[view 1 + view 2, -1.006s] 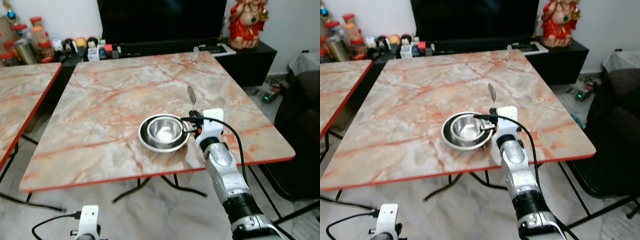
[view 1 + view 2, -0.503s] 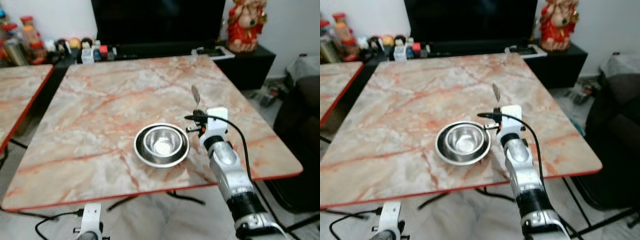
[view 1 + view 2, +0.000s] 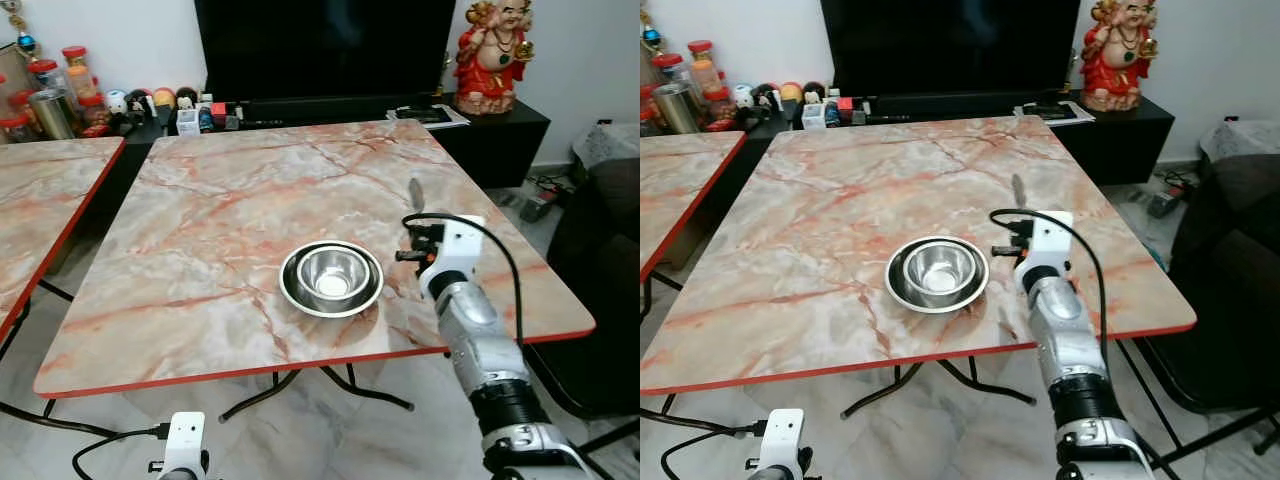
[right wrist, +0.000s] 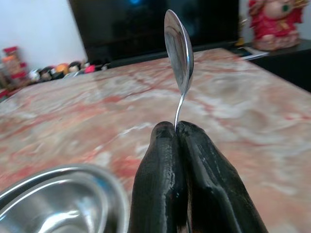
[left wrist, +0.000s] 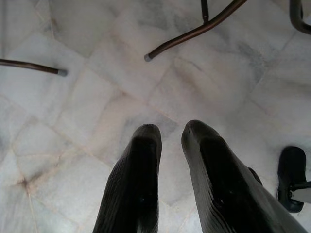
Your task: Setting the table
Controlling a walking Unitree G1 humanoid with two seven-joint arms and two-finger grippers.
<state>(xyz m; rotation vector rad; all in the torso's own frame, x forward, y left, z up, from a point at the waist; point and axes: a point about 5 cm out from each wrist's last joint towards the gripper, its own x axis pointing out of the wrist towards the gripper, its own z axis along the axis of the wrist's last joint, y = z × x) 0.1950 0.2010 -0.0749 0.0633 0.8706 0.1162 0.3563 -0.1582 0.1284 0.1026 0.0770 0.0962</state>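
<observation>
A steel bowl [image 3: 332, 274] sits inside a steel plate [image 3: 295, 292] on the marble table [image 3: 220, 220], near its front edge. My right gripper [image 4: 176, 131] is shut on the handle of a steel spoon [image 4: 178, 53], whose bowl end points up. The spoon [image 3: 416, 193] is held just right of the plate, above the table top. My right gripper [image 3: 412, 246] hovers a short way from the plate's rim without touching it. My left gripper [image 5: 170, 133] hangs low over the tiled floor, its fingers slightly apart with nothing between them.
A second marble table [image 3: 40, 200] stands at the left. Behind are a black TV unit [image 3: 330, 100] with jars [image 3: 50, 100] and a red statue [image 3: 495, 50]. A dark sofa [image 3: 610, 230] is at the right. Table legs [image 5: 194, 31] cross the floor.
The camera has shifted. My right gripper with the spoon has moved right, away from the plate's rim.
</observation>
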